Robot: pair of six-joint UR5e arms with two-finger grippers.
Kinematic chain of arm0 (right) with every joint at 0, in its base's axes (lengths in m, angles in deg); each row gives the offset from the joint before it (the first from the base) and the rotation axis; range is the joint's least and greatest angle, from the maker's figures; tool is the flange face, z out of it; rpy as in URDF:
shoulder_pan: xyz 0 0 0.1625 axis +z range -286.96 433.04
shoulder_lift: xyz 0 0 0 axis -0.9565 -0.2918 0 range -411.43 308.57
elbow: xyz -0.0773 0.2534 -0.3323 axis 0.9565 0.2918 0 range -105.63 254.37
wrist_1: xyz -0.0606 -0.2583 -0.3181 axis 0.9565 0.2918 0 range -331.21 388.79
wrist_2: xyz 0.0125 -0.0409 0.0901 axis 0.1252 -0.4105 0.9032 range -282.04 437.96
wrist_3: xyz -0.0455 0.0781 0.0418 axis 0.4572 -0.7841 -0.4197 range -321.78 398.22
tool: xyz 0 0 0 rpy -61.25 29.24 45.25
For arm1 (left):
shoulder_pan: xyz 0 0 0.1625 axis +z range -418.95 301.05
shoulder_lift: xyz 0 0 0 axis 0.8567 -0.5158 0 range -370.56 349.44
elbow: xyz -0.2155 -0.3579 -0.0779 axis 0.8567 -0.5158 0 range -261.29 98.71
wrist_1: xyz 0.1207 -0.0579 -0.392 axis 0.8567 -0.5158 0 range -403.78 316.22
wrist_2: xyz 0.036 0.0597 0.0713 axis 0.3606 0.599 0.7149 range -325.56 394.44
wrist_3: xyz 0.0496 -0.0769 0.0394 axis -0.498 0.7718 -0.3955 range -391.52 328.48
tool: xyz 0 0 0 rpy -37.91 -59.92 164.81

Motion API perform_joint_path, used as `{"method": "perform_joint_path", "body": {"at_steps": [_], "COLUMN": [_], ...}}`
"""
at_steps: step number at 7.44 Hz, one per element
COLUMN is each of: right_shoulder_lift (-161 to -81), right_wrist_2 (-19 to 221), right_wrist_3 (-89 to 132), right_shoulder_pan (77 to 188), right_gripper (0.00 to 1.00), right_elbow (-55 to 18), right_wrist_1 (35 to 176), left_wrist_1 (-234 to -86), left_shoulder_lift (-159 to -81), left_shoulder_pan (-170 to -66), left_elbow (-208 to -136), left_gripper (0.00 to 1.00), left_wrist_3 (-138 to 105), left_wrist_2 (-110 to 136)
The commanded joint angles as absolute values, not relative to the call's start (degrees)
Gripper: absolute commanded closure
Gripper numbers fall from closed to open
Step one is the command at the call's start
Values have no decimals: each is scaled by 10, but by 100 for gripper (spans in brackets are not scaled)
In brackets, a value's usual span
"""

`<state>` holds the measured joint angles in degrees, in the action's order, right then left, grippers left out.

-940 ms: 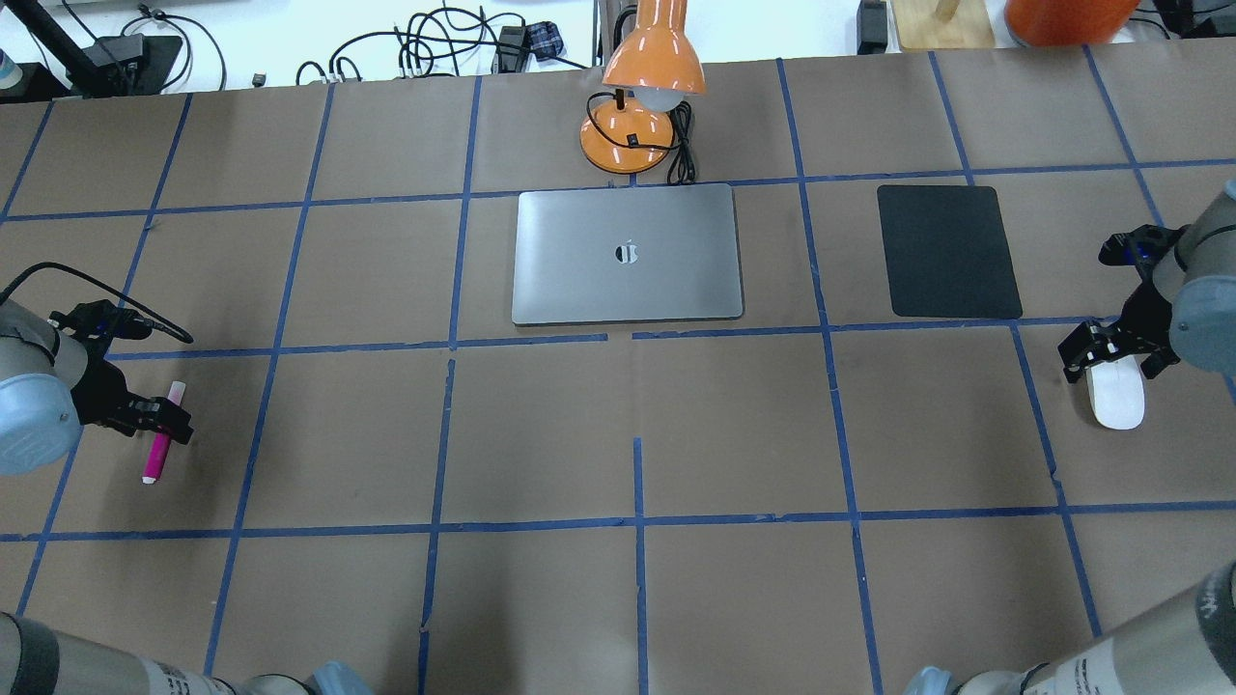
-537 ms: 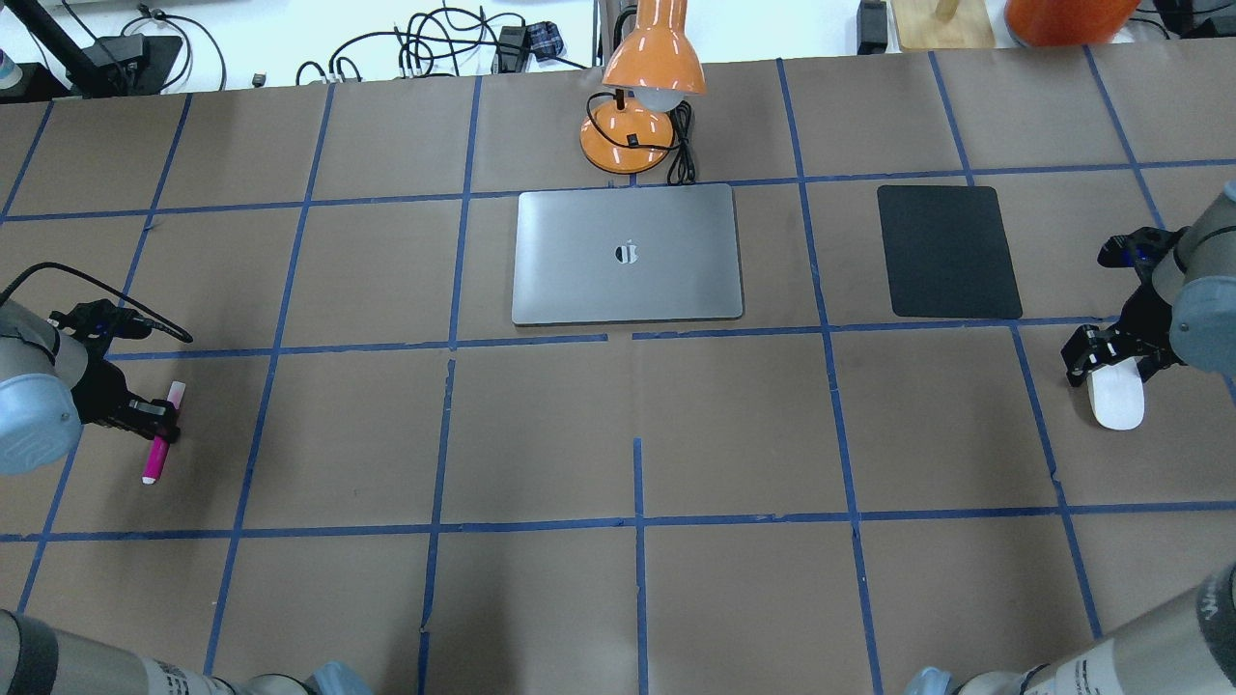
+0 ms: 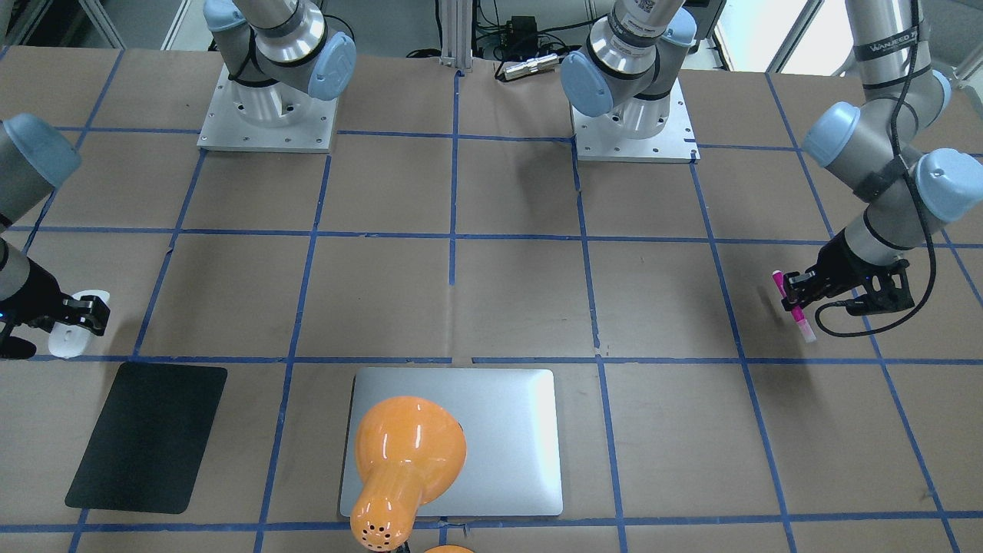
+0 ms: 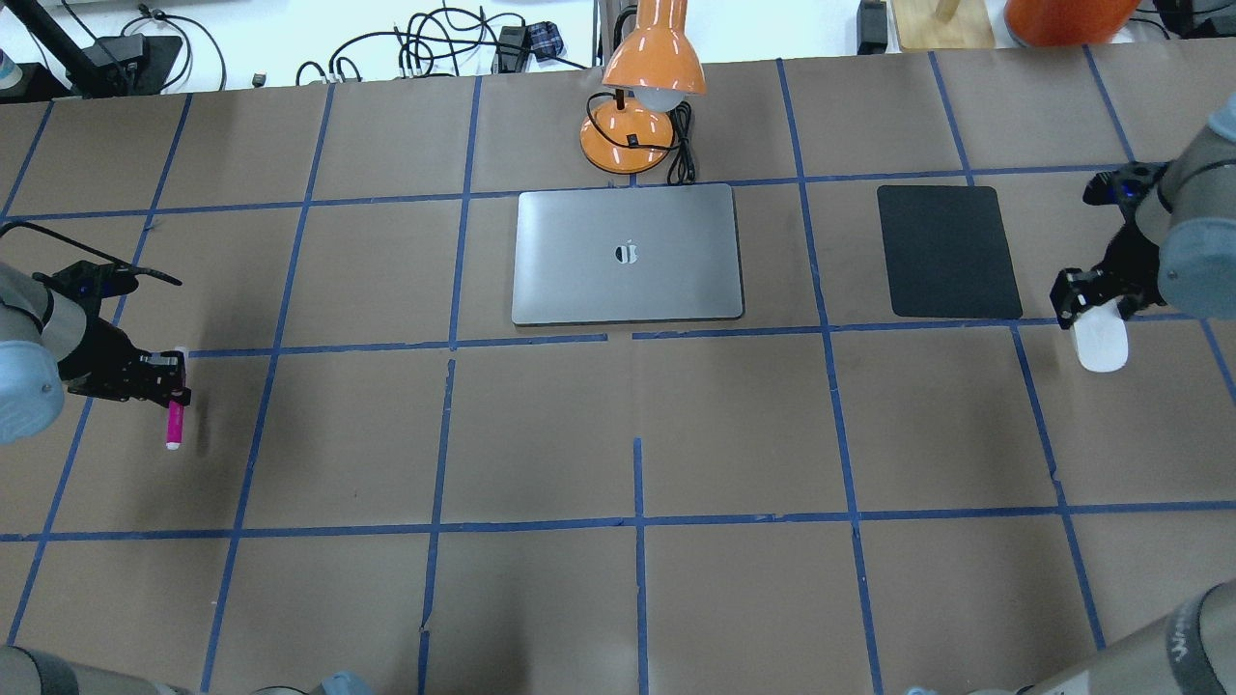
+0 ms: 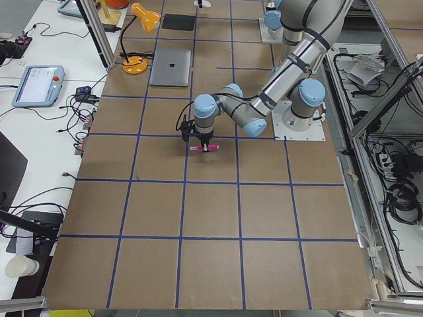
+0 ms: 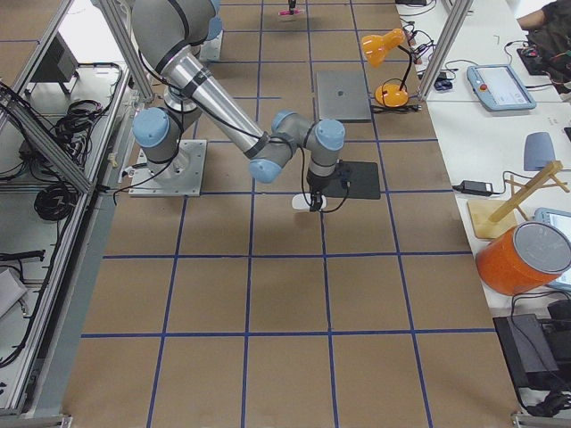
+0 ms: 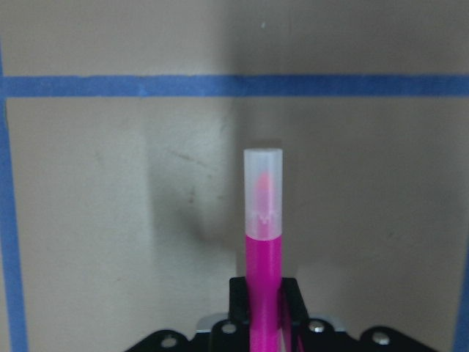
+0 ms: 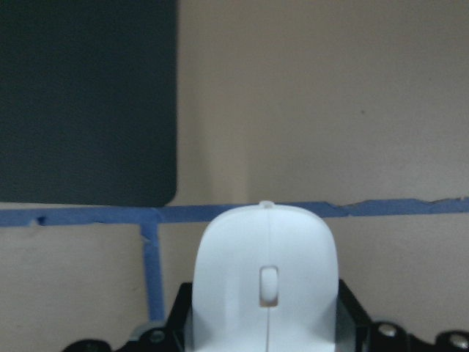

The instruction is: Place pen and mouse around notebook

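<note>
The left gripper [image 3: 797,297] is clamped on the pen [image 3: 803,327] at the front-facing view's right side, well apart from the notebook [image 3: 507,430]. On the other side the right gripper [image 3: 77,316] grips the mouse [image 3: 65,343] near a corner of the black mat [image 3: 146,438], and an orange lamp [image 3: 407,453] leans over part of the notebook. Overhead, the notebook lies between the two arms toward the table's far edge, the mat to its right, and the mouse sits near the mat's near right corner, by a blue tape line [image 4: 917,328]. From the table's left end, the near arm holds the pen crosswise in its jaws; from the right end, the near arm's gripper stands over the mouse just beside the mat. The left wrist camera shows the magenta barrel pinched between the jaws, pale cap pointing ahead — its shadow falls on the paper to one side. The right wrist camera shows the mouse held from both sides, scroll mark up, its nose at the tape line, the mat ahead to the left.
</note>
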<state>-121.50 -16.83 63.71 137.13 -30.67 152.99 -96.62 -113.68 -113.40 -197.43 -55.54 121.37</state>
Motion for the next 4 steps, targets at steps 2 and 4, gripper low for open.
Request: {"method": "perform_joint_path", "body": {"at_steps": [2,4], "right_shoulder_lift": [-1105,-1079], "right_wrist_2": [-144,-144], "right_wrist_3": [511,510], "right_shoulder_pan": [1496,1495], "right_gripper": [96,86], "right_elbow": [-154,-132], "right_wrist_1": [1460,1461], "left_wrist_1": [-1046,-1066], "left_shoulder_lift": [-1112,-1134], "left_shoulder_pan": [-1353,-1488], "left_elbow": [-1913,-1880], "left_gripper": [100,100], "left_wrist_3": [-127,166], "left_wrist_2": [1208,1208]}}
